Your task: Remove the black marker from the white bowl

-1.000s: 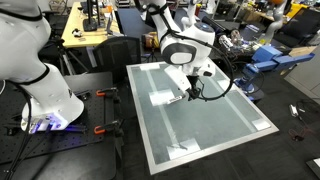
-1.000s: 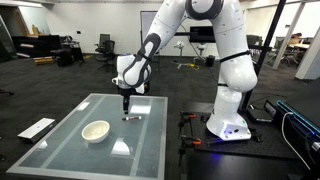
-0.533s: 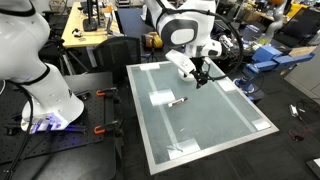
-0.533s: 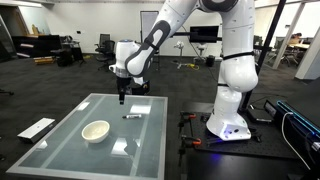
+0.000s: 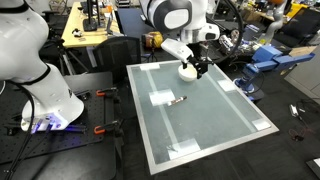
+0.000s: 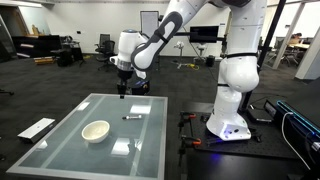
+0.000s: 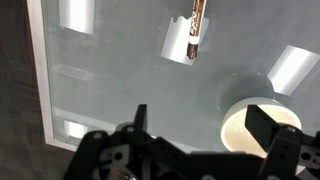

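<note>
Already out: the black marker point(image 5: 178, 100) lies flat on the counter point(image 5: 210, 120), well apart from the white bowl point(image 5: 187, 71), with nothing touching it. In the wrist view the marker point(image 7: 196, 25) shows at the top edge. Its lower end lies across the corner of a white light reflection point(image 7: 178, 45), up and away from the bowl point(image 7: 245, 118).

- Bowl: upright on the counter, and it looks empty in an exterior view point(image 6: 96, 130). The marker point(image 6: 131, 117) lies on the side of it toward the robot's base.
- Gripper point(image 7: 203, 125): jaws spread wide, nothing between them. One finger covers part of the bowl's rim in the wrist view.
- Change over the last second: the gripper was down low, right at the marker on the counter. Half a second ago it had let go and begun to rise. Now it hangs higher point(image 6: 122, 93), and in an exterior view point(image 5: 197, 70) it sits over the bowl's edge of the picture, off the marker's spot.
- The marker has not shifted since release: same place beside the light reflection point(image 5: 160, 98), no roll visible.

Reading: you have set the marker down and are backing the arm up and off. By the look of it the task is met, since the pen is outside the bowl and at rest. What remains, if anything, is to bring the arm clear. Watch only that the retreat does not swing low past the bowl, which sits closest to the gripper's line.
</note>
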Controlling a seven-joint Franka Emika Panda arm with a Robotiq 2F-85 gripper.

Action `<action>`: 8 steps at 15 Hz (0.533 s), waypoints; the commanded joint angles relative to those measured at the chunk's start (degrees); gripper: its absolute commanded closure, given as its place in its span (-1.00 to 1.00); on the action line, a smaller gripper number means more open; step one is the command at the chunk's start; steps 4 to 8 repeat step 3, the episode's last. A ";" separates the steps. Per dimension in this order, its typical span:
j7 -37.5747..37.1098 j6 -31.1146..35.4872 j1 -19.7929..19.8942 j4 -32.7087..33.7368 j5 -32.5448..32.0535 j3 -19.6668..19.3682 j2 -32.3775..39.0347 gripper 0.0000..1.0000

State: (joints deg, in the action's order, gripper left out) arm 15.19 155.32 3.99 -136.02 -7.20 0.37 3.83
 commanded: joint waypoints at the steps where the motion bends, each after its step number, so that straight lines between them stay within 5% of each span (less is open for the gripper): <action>1: -0.04 -0.15 -0.68 -0.07 -0.01 -0.66 -0.15 -1.00; 8: -0.04 -0.15 -0.67 -0.15 -0.04 -0.71 -0.17 -1.00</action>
